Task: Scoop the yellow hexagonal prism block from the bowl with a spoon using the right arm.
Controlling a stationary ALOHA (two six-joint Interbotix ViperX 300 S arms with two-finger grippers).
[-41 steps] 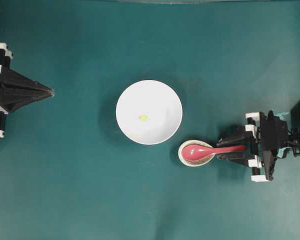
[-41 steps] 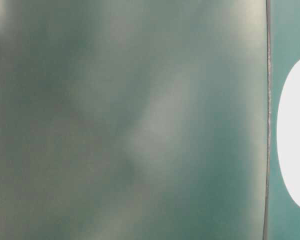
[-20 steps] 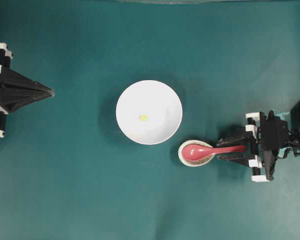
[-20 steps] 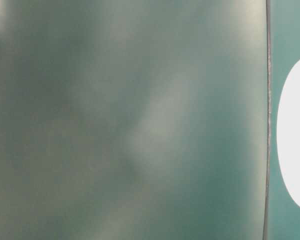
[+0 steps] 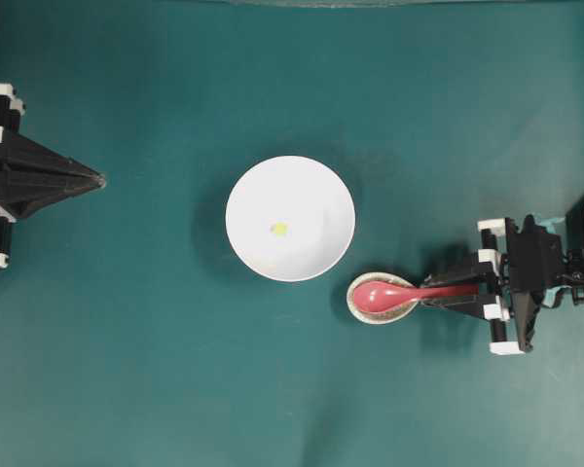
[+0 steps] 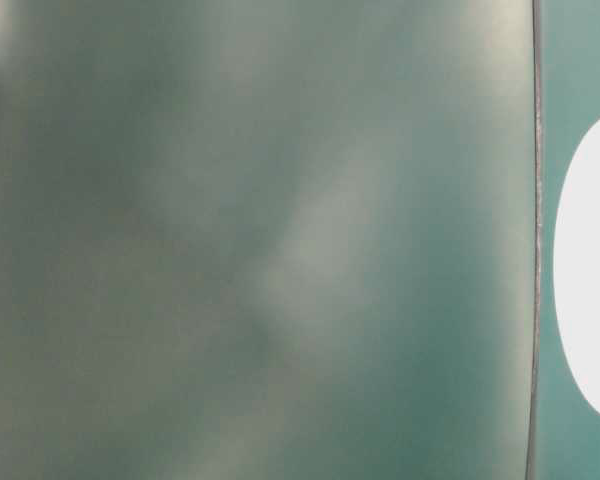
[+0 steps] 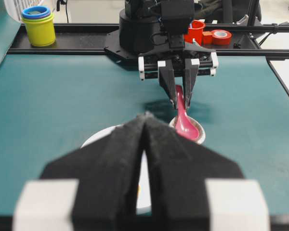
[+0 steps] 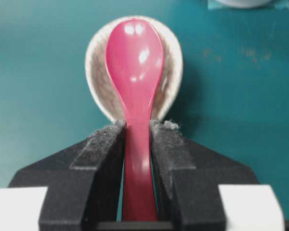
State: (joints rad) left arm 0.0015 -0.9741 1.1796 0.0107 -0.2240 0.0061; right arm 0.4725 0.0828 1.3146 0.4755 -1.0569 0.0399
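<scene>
The white bowl (image 5: pixel 243 185) sits mid-table with the tiny yellow hexagonal prism block (image 5: pixel 279 229) on its floor. Just right of and below it, the pink-red spoon (image 5: pixel 389 293) lies with its scoop in a small speckled rest (image 5: pixel 355 304) and its handle pointing right. My right gripper (image 5: pixel 438 292) is closed round that handle. In the right wrist view both pads (image 8: pixel 161 139) press the spoon (image 8: pixel 135 62) handle at their tips. My left gripper (image 5: pixel 99 179) rests shut at the far left, well away from the bowl, with nothing in it.
Beyond the table's far side in the left wrist view stand stacked yellow and blue cups (image 7: pixel 38 24), a red cup (image 7: pixel 196 31) and a red tape roll (image 7: pixel 221 36). The table-level view is a blur with only the bowl's edge (image 6: pixel 590 270) showing.
The right gripper's fingers have closed in from either side onto the spoon handle. Spoon, bowl, block and left arm have not moved.
</scene>
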